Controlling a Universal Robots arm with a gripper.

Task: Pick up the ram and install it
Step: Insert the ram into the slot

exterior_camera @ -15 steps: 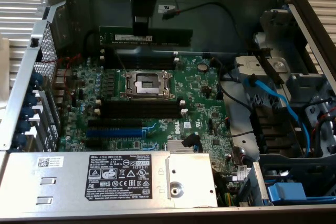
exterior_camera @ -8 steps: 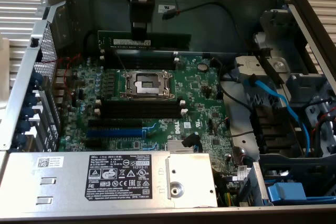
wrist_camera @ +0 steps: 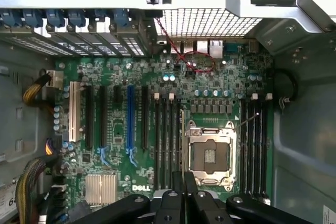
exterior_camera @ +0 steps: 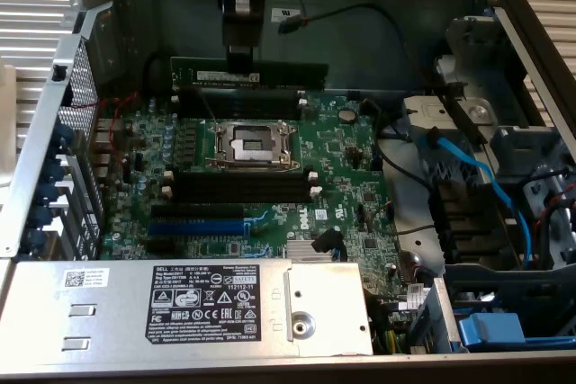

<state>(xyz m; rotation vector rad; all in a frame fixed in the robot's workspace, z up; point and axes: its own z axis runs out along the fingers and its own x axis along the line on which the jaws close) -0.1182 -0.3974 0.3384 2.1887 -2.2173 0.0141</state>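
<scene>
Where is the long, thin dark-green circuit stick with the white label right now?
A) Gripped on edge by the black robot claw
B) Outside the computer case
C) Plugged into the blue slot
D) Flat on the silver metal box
A: the long, thin dark-green circuit stick is clamped on edge in the black gripper, close by the long black slots on the green motherboard.

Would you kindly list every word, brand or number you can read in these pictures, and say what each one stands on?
"DELL": white print on the motherboard, near its finned heatsink.
"DELL": top corner of the power supply label.
The rest of that label's print: too small to read.
The white strip on the ram: too small to read.
</scene>
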